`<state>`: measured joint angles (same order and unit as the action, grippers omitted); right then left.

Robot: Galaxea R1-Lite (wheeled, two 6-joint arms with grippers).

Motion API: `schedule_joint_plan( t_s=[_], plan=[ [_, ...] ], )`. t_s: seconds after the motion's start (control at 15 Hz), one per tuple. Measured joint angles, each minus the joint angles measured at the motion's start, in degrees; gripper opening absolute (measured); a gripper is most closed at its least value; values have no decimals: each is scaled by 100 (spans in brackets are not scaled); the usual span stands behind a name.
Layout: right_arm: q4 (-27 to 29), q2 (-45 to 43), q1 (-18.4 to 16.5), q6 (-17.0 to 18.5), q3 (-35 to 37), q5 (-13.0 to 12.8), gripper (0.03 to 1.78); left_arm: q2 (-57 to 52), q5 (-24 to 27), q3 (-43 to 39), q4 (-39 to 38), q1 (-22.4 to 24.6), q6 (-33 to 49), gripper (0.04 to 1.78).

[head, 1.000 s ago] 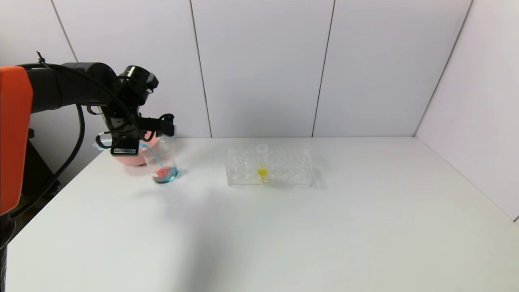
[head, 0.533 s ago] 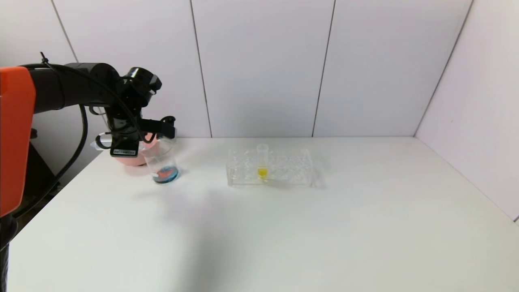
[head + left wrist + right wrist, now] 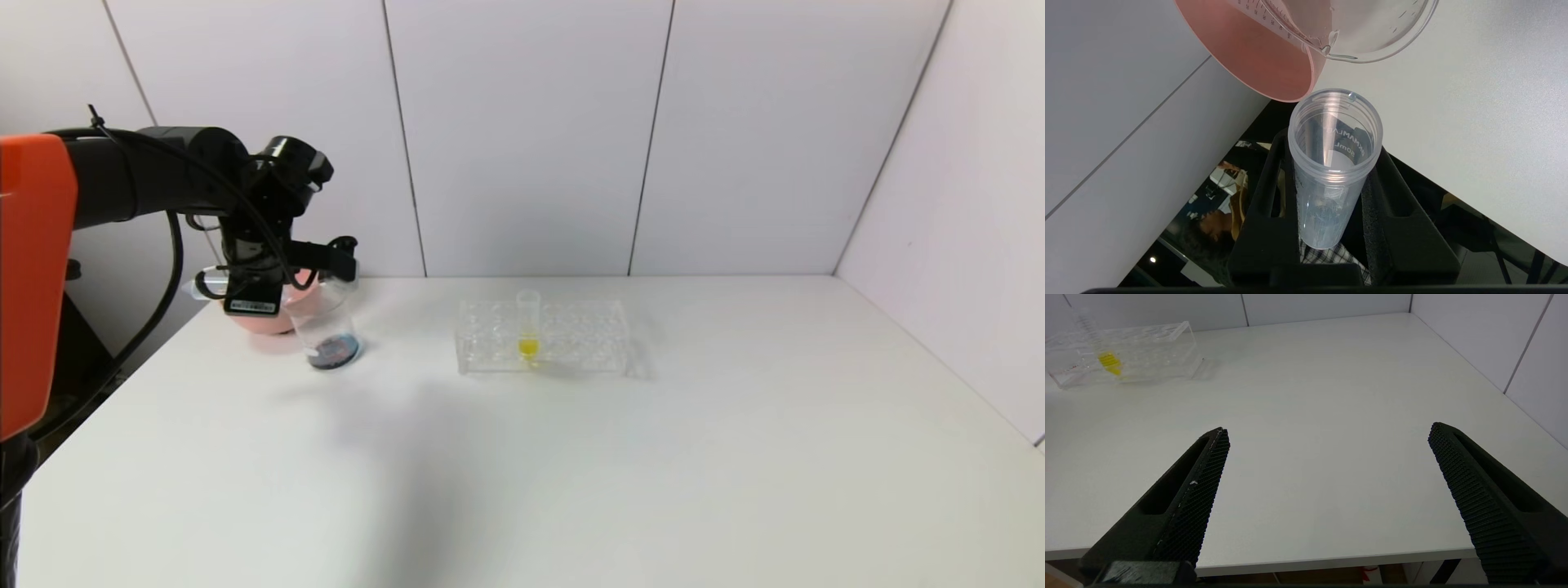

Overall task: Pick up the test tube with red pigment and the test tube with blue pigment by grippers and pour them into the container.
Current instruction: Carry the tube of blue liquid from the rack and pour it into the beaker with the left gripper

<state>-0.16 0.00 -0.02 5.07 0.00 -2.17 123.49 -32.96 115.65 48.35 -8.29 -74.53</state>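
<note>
My left gripper [image 3: 282, 273] is shut on a clear, slim test tube [image 3: 1331, 171], tilted with its mouth next to the rim of the container. The tube looks empty; no blue pigment shows in it. Its closed end sticks out to the left in the head view [image 3: 200, 287]. The container [image 3: 326, 327], a clear glass beaker, stands on the table under the gripper with dark blue and red liquid at its bottom; its rim shows in the left wrist view [image 3: 1372, 36]. The test tube with red pigment is out of view. My right gripper [image 3: 1327, 433] is open and empty above the table's front edge.
A pink bowl [image 3: 261, 318] stands just behind the beaker and shows in the left wrist view [image 3: 1257, 45]. A clear tube rack [image 3: 571, 335] with one yellow-liquid tube [image 3: 528, 327] stands mid-table, also in the right wrist view [image 3: 1139, 355]. White walls stand behind and to the right.
The blue stream from the held tube into the beaker has stopped. The liquid in the beaker has turned darker. My left gripper has shifted slightly to the right.
</note>
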Motion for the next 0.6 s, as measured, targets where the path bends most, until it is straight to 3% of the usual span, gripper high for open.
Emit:
schedule_joint_plan(
  t_s=[0.4,0.6],
  plan=[
    [0,0,2,0,0,0,177,-20,182,-18,-56,5,52,45],
    [0,0,0,0,0,2,177,-116,1051,-154,-282,44,393,45]
  ],
)
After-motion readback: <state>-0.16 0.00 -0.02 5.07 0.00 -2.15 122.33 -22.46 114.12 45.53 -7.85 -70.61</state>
